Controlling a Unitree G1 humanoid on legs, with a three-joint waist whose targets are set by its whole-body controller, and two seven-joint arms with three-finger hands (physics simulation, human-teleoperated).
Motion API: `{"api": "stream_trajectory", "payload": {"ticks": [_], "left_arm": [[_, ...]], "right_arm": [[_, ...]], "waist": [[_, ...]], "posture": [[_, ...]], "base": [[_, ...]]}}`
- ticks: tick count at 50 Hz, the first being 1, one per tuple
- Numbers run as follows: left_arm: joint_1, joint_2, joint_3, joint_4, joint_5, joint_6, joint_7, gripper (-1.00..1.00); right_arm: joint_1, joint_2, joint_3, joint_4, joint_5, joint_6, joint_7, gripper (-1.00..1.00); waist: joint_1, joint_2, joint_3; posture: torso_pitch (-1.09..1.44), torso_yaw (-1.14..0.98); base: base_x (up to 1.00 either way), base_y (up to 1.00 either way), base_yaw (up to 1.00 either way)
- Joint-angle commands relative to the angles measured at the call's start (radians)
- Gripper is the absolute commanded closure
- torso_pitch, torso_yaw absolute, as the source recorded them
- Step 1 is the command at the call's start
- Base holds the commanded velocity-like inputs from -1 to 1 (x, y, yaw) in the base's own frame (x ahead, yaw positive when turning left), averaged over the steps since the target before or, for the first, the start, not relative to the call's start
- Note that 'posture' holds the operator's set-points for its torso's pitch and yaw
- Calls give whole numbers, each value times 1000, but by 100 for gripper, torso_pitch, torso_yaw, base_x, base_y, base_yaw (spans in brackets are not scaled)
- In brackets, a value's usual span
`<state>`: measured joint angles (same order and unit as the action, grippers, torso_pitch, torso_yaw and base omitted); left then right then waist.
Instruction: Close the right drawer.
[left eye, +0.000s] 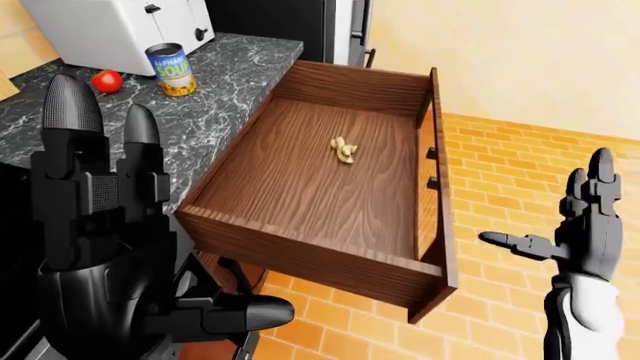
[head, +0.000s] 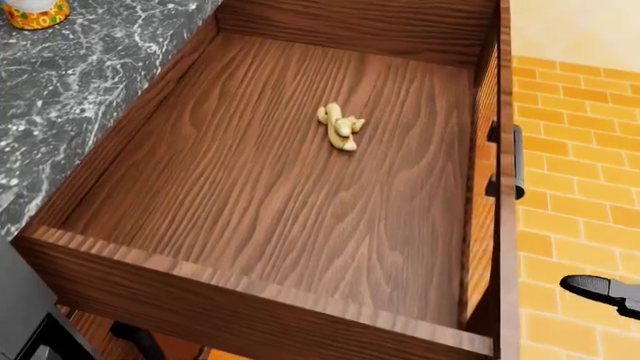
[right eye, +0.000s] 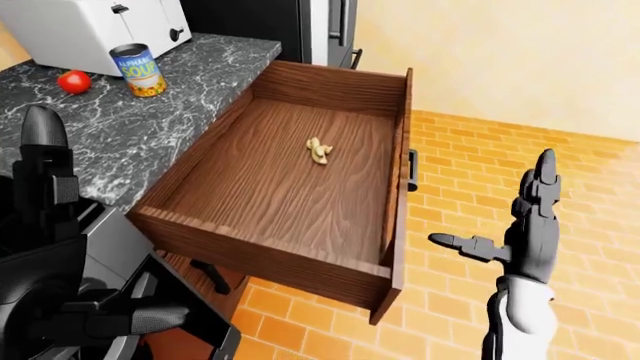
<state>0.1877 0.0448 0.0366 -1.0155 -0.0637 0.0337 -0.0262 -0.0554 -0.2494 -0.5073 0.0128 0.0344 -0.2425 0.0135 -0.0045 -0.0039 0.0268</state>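
Observation:
The right drawer (left eye: 300, 247), brown wood, stands pulled far out from under the counter, its face panel on the right side of the views. Its dark bar handle (head: 516, 172) sits on the outer side of that panel. A small tan lump (head: 340, 126) lies on the drawer floor. My right hand (right eye: 500, 206) is open with fingers up and thumb pointing left, to the right of the face panel and apart from it. Only its thumb tip (head: 600, 289) shows in the head view. My left hand (left eye: 140, 195) is open, raised close to the camera at lower left, away from the drawer.
A marble counter (left eye: 215, 90) on the left carries a soup can (left eye: 170, 69), a tomato (left eye: 106, 80) and a white toaster (left eye: 115, 30). A dark tall appliance (left eye: 290, 22) stands behind the counter. Orange brick floor (left eye: 520, 165) spreads to the right of the drawer.

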Motion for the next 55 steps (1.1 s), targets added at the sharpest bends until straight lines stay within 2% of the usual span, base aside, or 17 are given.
{"api": "stream_trajectory", "payload": {"ticks": [1,11,15,23,37,55], "left_arm": [[-8,3,2,-32,-1,-22,1,-100],[-5,15,4,-32,-10,-27,13,-100],[-6,11,2,-32,-6,-26,9,-100],[-8,13,7,-32,-10,-24,12,-100],[-8,14,9,-32,-13,-24,12,-100],[-11,8,8,-32,-9,-18,6,-100]], "right_arm": [[-40,-29,30,44,-22,-103,-20,-100],[-112,-116,95,530,-5,-370,-81,-100],[-166,-134,144,717,-17,-465,-109,-100],[-253,-140,227,893,-50,-538,-144,-100],[-360,-101,320,1054,-111,-591,-138,-100],[-329,-65,330,917,-128,-507,-68,-100]], "waist": [[2,-7,-16],[7,-8,-25],[7,-11,-27],[8,-12,-26],[12,-31,-15],[17,-33,-18]], "posture": [[0,0],[0,0],[0,0],[0,0],[0,0],[0,0]], "base": [[0,0,0],[0,0,0],[0,0,0],[0,0,0],[0,0,0],[0,0,0]]}}
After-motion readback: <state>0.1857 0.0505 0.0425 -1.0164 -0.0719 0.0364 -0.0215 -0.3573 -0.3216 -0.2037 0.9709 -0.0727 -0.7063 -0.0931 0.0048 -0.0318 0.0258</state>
